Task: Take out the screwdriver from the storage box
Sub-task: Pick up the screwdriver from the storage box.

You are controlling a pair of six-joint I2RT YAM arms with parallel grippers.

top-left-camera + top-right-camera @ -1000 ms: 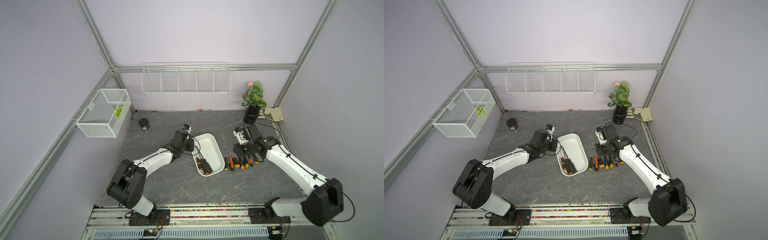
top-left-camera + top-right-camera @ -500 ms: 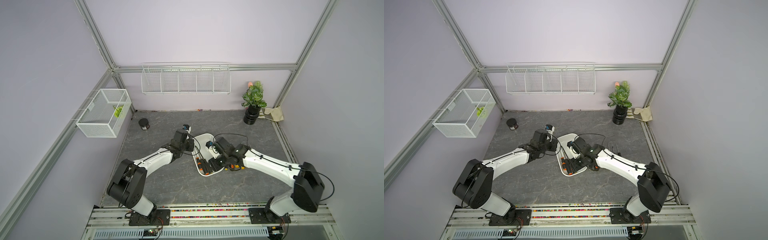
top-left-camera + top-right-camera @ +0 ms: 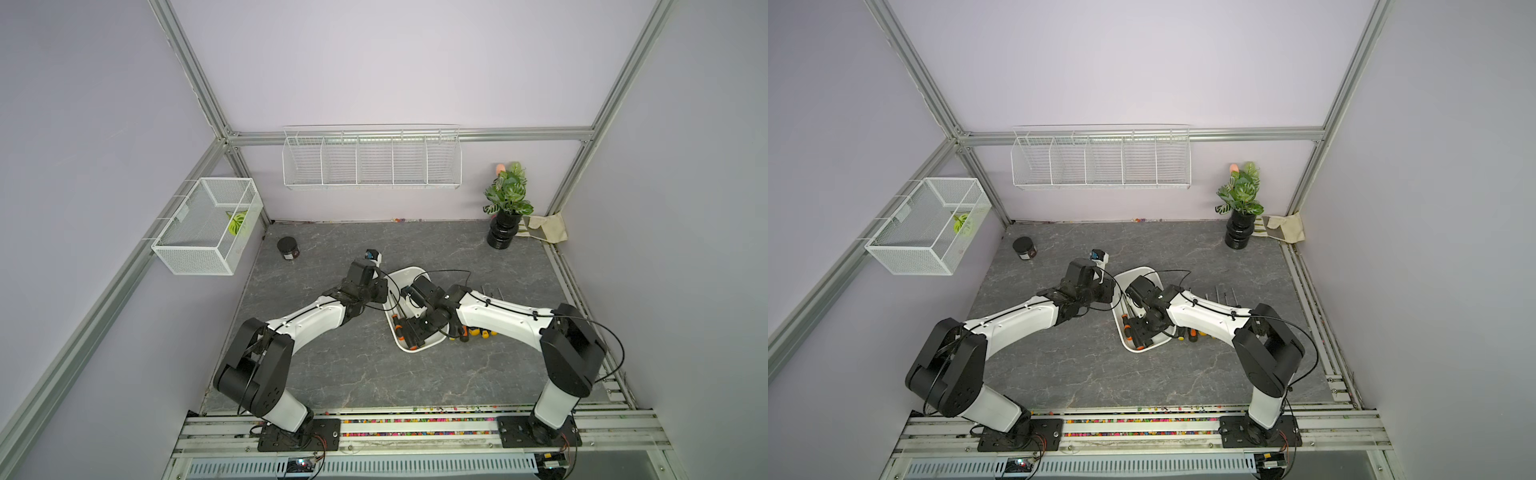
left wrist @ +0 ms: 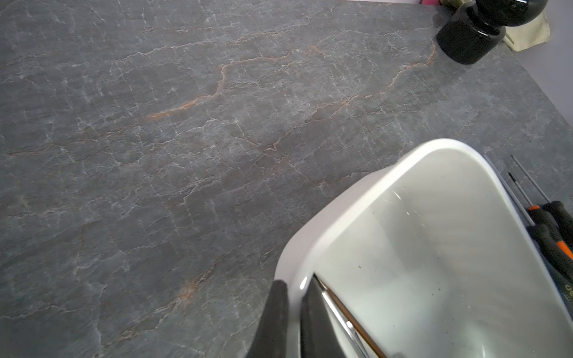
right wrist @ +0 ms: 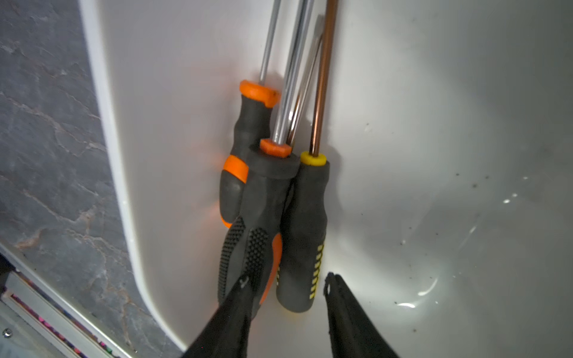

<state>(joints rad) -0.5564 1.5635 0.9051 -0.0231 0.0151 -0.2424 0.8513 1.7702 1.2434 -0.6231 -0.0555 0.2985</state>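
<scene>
Holding three screwdrivers [image 5: 266, 198], the storage box [image 4: 356, 189] has left jaws pinching its rim, right jaws spread.

Left arm [image 3: 311, 320] stretched low, forward and inward, elbow bent, wrist near level. Left gripper [image 4: 296, 283] clamped tight on rim of storage box [image 4: 341, 201], one finger outside wall, one inside. Right arm [image 3: 498, 318] reached inward toward left arm, wrist pitched down. Right gripper [image 5: 286, 280] pointed downward, jaws parted.
</scene>
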